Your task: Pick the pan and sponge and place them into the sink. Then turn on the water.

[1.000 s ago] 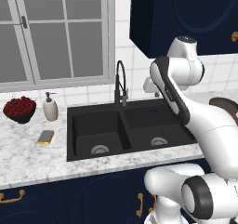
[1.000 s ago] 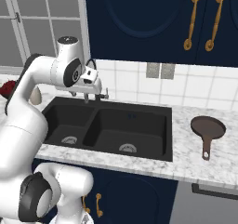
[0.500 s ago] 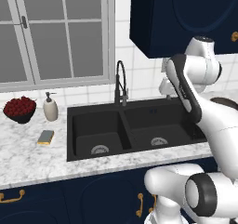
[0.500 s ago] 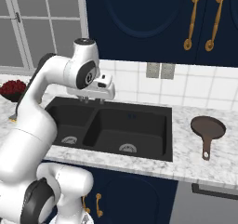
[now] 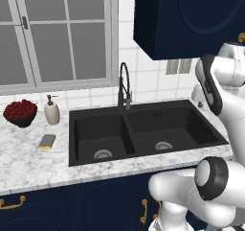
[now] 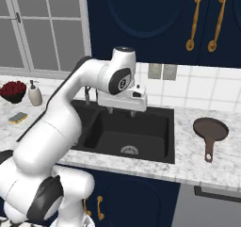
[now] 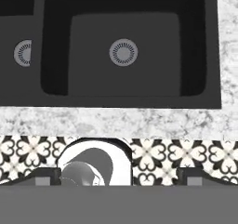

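Note:
The dark brown pan [image 6: 210,129] lies on the counter right of the black double sink [image 6: 162,156], its handle pointing toward the front edge. On the counter left of the sink [image 5: 72,144] rests the blue-grey and yellow sponge [image 5: 47,141], which also shows at the far left [image 6: 18,118]. My gripper [image 6: 123,111] hangs open and empty above the right basin, well left of the pan. The hand view looks straight down on that basin's drain [image 7: 123,52], with the fingertips [image 7: 49,176] wide apart. No stream comes from the black coil-necked faucet [image 5: 123,85].
A black bowl of red fruit [image 5: 20,111] and a white soap dispenser [image 5: 51,111] stand behind the sponge. Windows back the counter on the left, and dark blue cabinets [image 6: 188,19] hang above on the right. A patterned floor [image 7: 186,153] lies below the counter edge.
The arm has swung right, carrying the gripper from beside the faucet to over the right basin, closer to the pan. The gripper stays open and the objects have not moved.

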Robot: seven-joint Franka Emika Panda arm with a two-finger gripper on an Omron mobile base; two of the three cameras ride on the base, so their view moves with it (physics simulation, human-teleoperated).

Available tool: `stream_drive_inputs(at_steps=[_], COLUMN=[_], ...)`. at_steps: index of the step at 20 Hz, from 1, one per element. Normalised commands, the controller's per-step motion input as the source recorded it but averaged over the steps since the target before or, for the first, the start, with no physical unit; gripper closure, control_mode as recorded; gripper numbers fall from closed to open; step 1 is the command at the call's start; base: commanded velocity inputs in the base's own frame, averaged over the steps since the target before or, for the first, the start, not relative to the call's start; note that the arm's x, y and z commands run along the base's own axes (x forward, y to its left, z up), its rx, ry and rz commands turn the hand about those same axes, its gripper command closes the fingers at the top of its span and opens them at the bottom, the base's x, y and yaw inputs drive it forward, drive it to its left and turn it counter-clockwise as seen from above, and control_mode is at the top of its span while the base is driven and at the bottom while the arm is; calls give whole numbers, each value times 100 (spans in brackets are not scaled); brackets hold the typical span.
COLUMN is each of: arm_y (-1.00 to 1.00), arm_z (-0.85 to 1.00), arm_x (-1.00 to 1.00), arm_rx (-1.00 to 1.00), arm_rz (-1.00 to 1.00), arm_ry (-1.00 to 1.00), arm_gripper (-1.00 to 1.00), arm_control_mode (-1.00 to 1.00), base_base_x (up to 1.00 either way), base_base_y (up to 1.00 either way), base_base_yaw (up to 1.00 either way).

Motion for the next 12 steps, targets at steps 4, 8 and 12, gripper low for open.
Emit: stream_drive_inputs(at_steps=[4, 8, 12], arm_y=[-88, -78, -76], arm_z=[-40, -43, -39], arm_x=[1, 14, 26], arm_rx=[0, -2, 0], arm_rz=[0, 0, 0], arm_ry=[15, 7, 0], arm_gripper=[-100, -100, -100], arm_control_mode=[-100, -100, -100], base_base_x=[0, 0, 0], base_base_y=[0, 0, 0], base_base_yaw=[0, 0, 0])
